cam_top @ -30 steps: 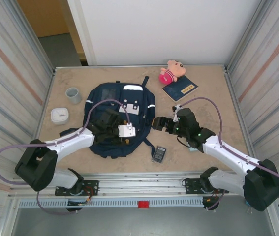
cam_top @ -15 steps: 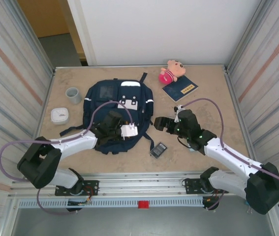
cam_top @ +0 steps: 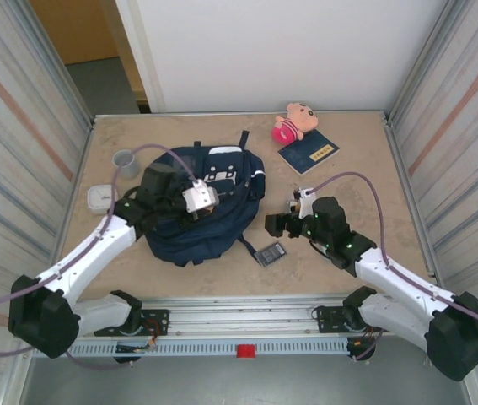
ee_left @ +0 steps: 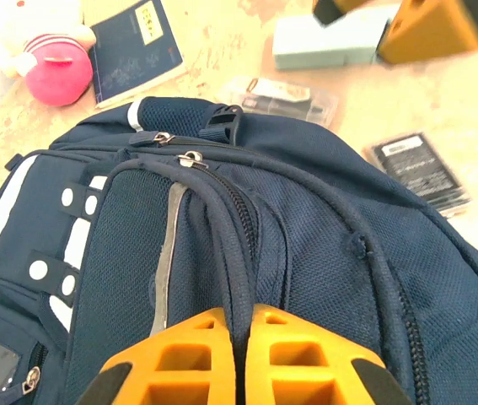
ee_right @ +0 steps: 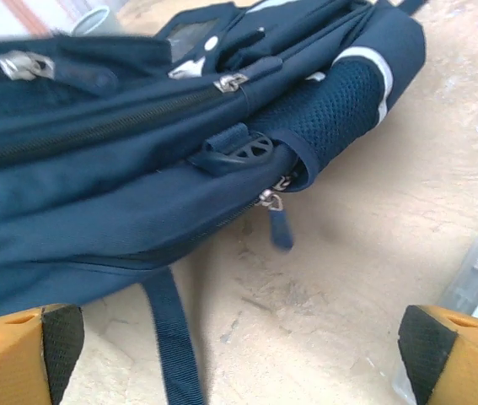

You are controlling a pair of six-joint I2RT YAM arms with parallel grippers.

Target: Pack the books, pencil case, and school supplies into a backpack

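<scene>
Robot test cell, lab-type: beige counter (cam_top: 373,152) boxed in by ribbed metal side panels (cam_top: 19,126), white back board (cam_top: 289,51), aluminium rail (cam_top: 247,325) along near edge.

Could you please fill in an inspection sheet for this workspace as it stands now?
Surface: beige table, marbled, bare between items.
Job's things: backpack bunched mid-table; booklet, pencil case, calculator and clear oblong item all lie outside it.
Clutter: pink plush toy by the booklet; grey cup and white round container at left.
Grippers: left gripper shut on the backpack's fabric edge; right gripper open, beside the backpack.
Cables: left purple cable arcs over the backpack; right purple cable loops above its arm.
Surroundings: ribbed side panels, white back wall.
</scene>
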